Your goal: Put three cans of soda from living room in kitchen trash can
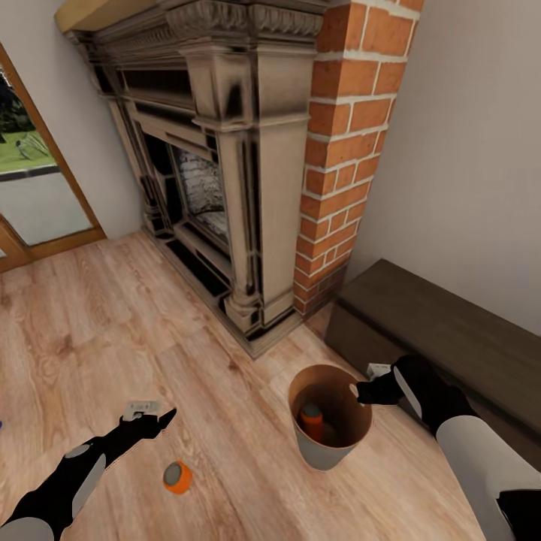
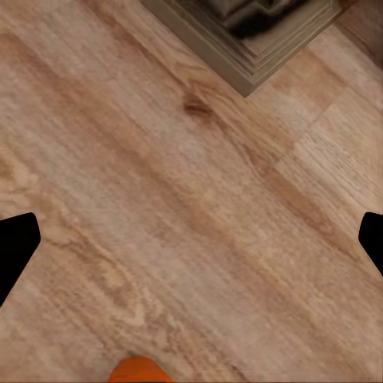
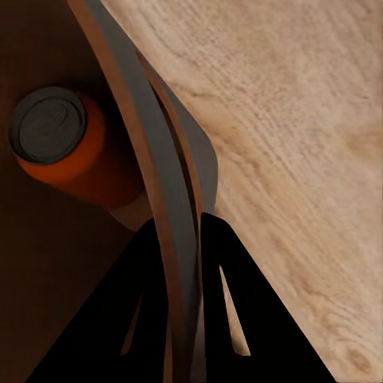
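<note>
Inside the trash can point(image 1: 328, 425) an orange soda can point(image 1: 311, 419) stands upright, down below the right gripper point(image 1: 362, 391), whose fingers pinch the bin's rim, one finger point(image 3: 144, 319) inside the wall and the other outside. Another orange can point(image 1: 178, 477) stands on the plank floor point(image 1: 113, 323), just below the left gripper point(image 1: 154, 423), which is spread wide and holds nothing.

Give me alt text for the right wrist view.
The right gripper is shut on the rim of the trash can, which holds an upright orange soda can. Light wood plank floor lies outside the bin.
</note>
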{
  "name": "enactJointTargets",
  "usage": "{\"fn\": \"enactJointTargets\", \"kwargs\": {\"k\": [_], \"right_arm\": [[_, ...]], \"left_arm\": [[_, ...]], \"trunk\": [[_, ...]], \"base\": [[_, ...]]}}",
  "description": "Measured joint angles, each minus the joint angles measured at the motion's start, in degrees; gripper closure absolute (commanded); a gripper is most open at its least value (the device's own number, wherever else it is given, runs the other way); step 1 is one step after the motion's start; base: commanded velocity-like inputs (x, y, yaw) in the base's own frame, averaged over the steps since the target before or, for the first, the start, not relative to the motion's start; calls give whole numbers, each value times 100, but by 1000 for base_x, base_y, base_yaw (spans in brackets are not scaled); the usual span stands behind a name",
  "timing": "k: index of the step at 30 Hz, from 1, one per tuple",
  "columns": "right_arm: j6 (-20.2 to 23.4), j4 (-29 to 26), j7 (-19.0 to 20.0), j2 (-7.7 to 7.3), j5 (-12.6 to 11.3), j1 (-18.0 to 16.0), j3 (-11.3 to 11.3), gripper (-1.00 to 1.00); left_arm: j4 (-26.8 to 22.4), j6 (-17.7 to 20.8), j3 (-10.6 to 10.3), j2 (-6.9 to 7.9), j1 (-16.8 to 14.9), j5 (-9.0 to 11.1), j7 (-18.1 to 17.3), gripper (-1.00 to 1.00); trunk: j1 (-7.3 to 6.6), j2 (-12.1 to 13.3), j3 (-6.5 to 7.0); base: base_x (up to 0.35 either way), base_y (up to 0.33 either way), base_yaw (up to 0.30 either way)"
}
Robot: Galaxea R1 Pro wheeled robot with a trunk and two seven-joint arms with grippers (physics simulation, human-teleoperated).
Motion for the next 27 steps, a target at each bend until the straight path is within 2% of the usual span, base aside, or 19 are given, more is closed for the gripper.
{"fn": "enactJointTargets", "kwargs": {"k": [7, 10, 15, 22, 25, 27], "right_arm": [[5, 3, -9, 81, -21, -1, -1, 100], [-13, 5, -20, 88, 80, 0, 2, 100], [3, 4, -12, 91, -9, -1, -6, 100], [0, 5, -13, 91, 12, -1, -8, 100], [15, 3, -15, 88, -50, -3, -16, 100], [6, 5, -20, 90, 24, -3, -7, 100]], "left_arm": [[6, -1, -2, 0, 3, 1, -9, -100], [6, 6, -6, 0, 2, -10, -10, -100], [1, 1, -16, 0, 2, -18, -6, -100], [-8, 0, -17, 0, 3, -17, -1, -100], [-5, -36, -17, 0, 3, -12, 2, -100], [-4, -53, -17, -4, 3, -10, 4, -100]], "trunk": [[0, 0, 11], [0, 0, 24], [0, 0, 47], [0, 0, 81], [0, 0, 95], [0, 0, 104]], "base": [[106, 118, -78], [10, 259, -183], [3, 299, -210], [0, 288, -221], [0, 79, -222], [0, -35, -182]]}}
